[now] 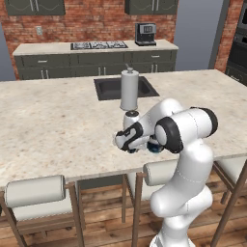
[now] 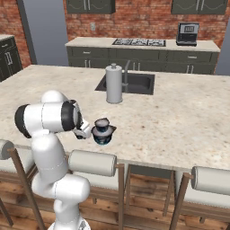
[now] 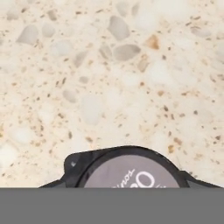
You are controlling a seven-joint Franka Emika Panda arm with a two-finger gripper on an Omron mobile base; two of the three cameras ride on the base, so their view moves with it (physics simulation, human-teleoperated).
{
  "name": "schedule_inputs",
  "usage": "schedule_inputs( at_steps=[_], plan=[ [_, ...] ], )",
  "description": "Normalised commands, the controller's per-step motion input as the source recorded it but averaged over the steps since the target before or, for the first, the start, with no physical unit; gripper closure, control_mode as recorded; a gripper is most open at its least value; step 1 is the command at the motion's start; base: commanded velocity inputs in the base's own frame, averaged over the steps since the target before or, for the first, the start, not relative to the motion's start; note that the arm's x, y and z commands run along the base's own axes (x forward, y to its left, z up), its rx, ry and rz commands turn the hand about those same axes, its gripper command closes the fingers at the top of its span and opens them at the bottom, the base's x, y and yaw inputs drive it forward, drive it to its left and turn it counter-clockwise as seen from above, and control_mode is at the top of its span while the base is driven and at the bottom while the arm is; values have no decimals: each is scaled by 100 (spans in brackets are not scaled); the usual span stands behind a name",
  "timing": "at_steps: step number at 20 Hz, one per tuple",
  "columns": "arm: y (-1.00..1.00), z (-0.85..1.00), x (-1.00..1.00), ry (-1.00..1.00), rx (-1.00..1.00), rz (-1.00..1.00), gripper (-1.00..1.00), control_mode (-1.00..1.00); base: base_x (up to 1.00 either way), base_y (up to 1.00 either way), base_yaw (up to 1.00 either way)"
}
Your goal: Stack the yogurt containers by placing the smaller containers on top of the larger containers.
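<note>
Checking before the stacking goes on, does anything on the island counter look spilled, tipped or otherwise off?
Nothing stands out. The grey cylinder stands upright by the sink, and the yogurt container near the counter's front edge sits level, with no spill around it.

Dark yogurt cup [image 2: 102, 130], seemingly upright, near counter edge

Brick wall [image 1: 96, 21], dark cabinets [image 1: 72, 62], speckled stone island [image 1: 48, 120], padded stools [image 1: 36, 190], wood floor [image 1: 106, 217].

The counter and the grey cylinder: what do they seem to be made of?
Counter: seems polished stone, like granite; in the hand view it shows a pale beige surface with grey and brown flecks. Cylinder: probably brushed metal; a plain matte grey with a soft sheen and a small knob on top, though plastic is possible.
</note>
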Motion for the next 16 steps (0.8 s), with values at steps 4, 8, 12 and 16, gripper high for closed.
schedule_inputs(
  at_steps=[4, 8, 12, 16],
  plan=[
    [9, 25, -24, 0, 0, 0, 100, -100, 0, 0, 0],
    [0, 76, -19, 0, 0, 0, 100, -100, 0, 0, 0],
    [-1, 95, -17, 0, 0, 1, 100, -100, 0, 0, 0],
    [-8, 87, -33, 0, 0, 5, 100, -100, 0, 0, 0]
  ],
)
